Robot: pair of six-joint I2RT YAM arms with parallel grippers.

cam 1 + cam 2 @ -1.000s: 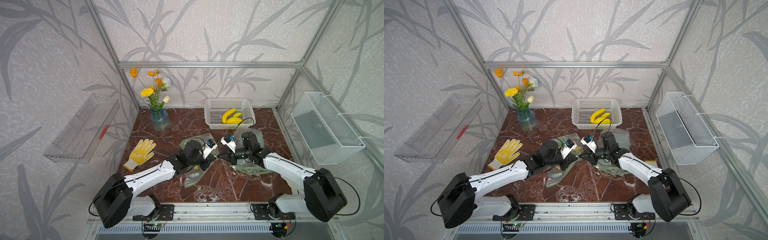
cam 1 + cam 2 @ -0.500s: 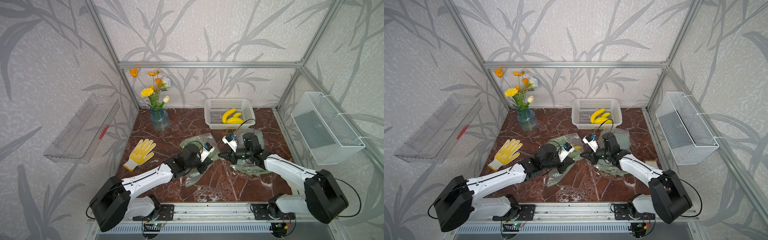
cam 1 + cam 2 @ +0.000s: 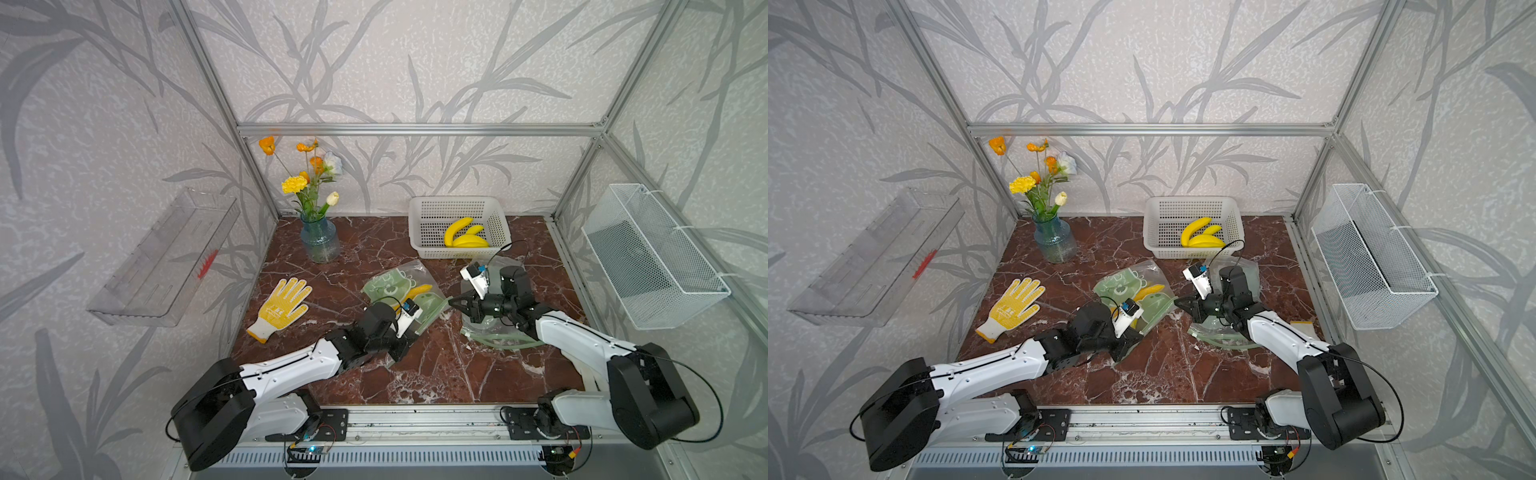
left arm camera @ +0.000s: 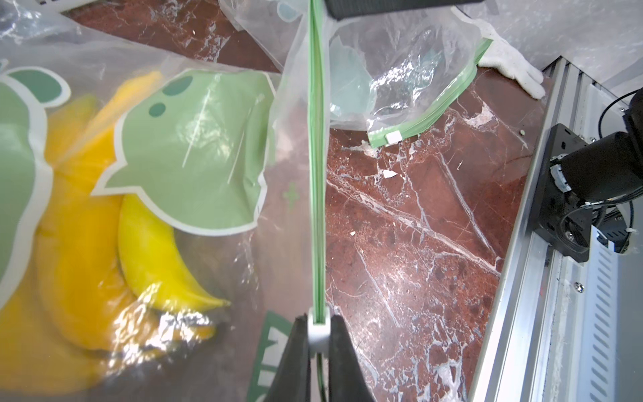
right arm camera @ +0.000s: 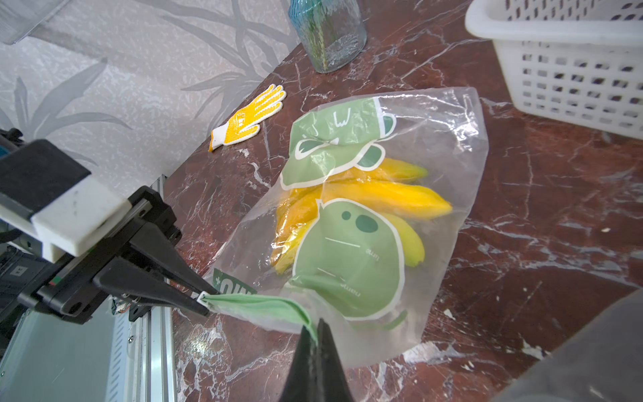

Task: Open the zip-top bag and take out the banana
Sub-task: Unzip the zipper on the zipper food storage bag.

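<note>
Unzipping, I'd say: left gripper (image 4: 318,343) jaws clamped on the slider (image 4: 317,329), right gripper (image 5: 315,339) jaws pinched on the zip strip (image 5: 264,302), taut between. Banana (image 5: 389,196) inside zip-top bag (image 5: 452,146), lying on surface (image 5: 556,243). Next: part the lips, reach in.

bright light, soft shadows, top views sharp, banana (image 4: 76,243) blurred w/ bag (image 4: 167,313) glare in left wrist view

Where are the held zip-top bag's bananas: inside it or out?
Inside. The bananas show through the clear film of the zip-top bag, its green zip strip pinched by the left gripper and right gripper.
</note>
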